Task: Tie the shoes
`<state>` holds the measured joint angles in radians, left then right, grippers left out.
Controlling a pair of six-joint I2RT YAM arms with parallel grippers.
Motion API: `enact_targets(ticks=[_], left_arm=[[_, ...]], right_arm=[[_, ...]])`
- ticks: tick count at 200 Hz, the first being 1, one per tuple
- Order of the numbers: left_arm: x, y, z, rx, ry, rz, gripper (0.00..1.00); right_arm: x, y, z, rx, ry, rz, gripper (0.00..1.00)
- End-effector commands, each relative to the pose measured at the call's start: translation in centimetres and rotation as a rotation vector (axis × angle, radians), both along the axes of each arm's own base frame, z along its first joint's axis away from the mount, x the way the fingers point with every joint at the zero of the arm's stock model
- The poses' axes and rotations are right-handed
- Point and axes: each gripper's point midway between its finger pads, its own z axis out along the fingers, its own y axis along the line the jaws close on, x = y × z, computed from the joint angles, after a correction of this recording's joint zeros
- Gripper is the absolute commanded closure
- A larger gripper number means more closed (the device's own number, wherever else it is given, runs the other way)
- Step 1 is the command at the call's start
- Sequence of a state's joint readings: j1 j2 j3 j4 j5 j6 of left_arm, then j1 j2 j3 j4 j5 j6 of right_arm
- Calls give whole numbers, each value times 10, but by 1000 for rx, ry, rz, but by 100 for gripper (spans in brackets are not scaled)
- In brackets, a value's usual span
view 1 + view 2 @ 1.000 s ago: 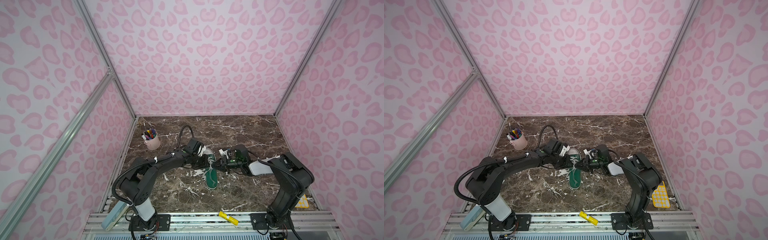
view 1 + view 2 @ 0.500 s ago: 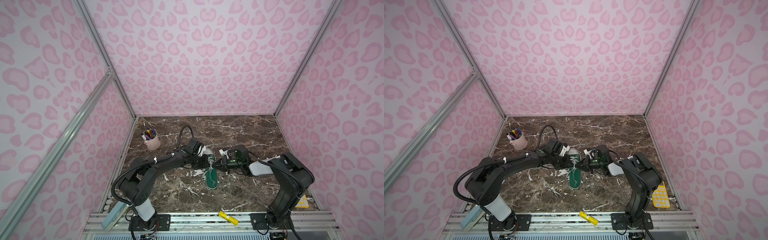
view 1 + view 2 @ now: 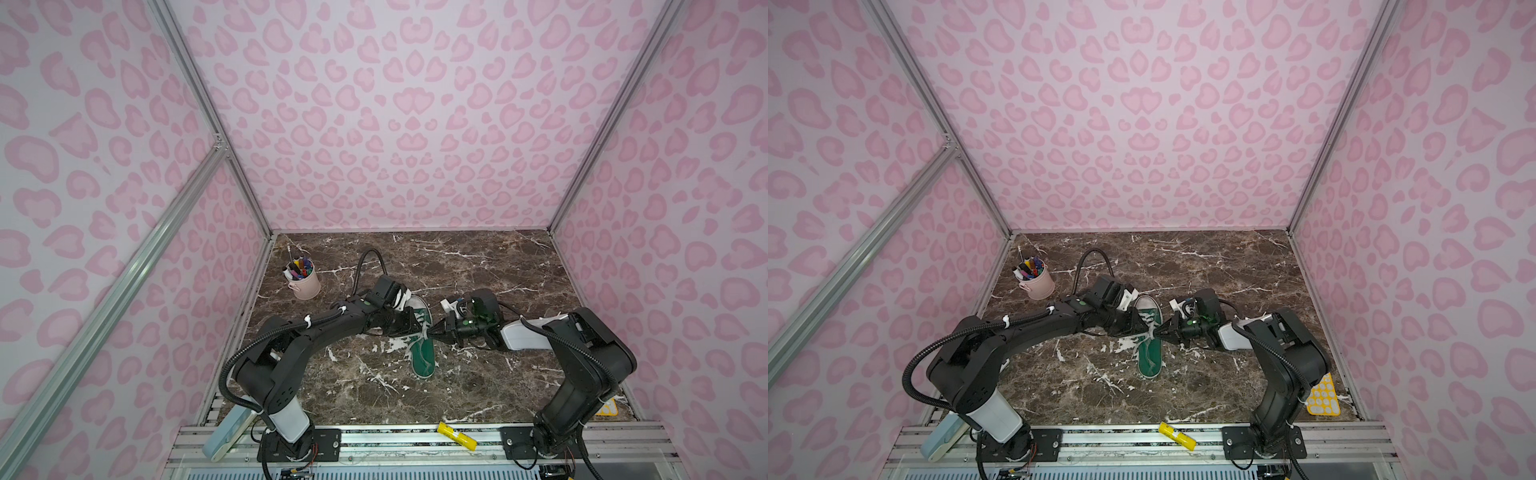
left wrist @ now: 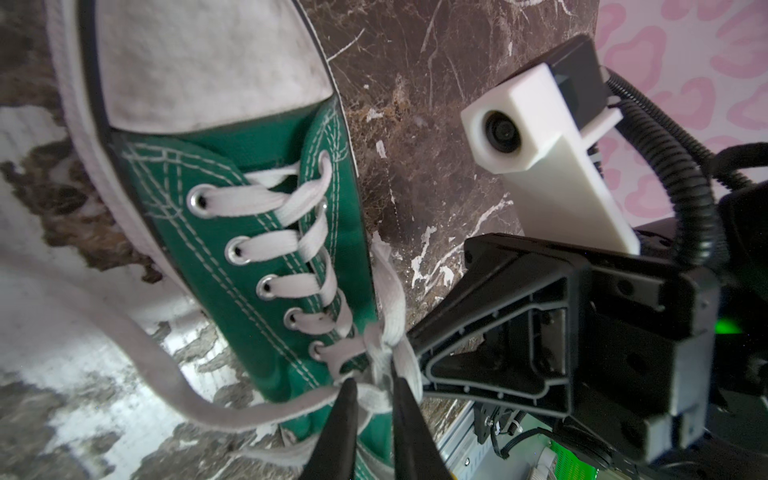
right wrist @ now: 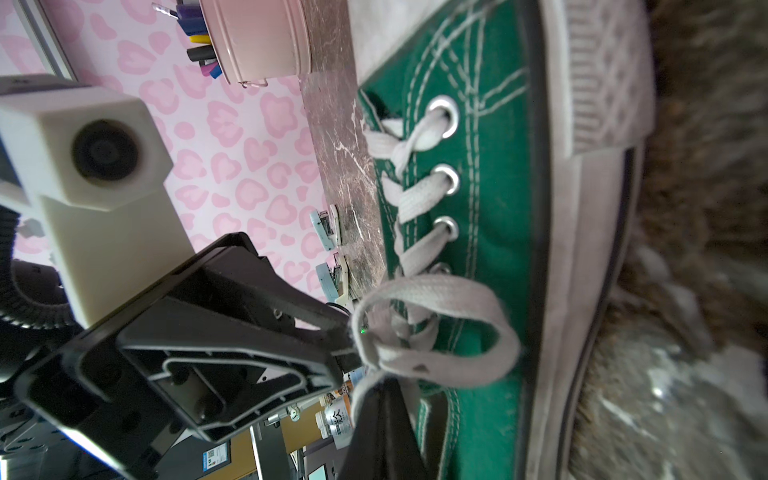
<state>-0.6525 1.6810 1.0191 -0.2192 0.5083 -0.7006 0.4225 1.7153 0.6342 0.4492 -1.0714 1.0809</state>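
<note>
Green sneaker [image 3: 423, 353] at middle of desk [image 3: 478, 395], toe toward back edge. Laces [image 5: 436, 291]: one loop up at top eyelets, knot slack, bow unfinished. Right gripper [image 5: 380, 388] clamped on laces; left gripper [image 4: 372, 386] jaws slightly parted around a strand.

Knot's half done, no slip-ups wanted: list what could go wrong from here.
1. The left gripper has its jaws slightly apart around the knotted off-white flat lace; it may slip free.
2. The right gripper, shut on that lace, could drag the unheld green canvas sneaker if it pulls.
</note>
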Motion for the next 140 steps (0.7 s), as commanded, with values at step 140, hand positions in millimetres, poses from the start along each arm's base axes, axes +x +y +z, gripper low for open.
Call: enact_targets(ticks=[140], left_arm=[[30, -21, 0, 112, -92, -117, 60]], right_arm=[[-5, -5, -5, -90, -23, 58, 100]])
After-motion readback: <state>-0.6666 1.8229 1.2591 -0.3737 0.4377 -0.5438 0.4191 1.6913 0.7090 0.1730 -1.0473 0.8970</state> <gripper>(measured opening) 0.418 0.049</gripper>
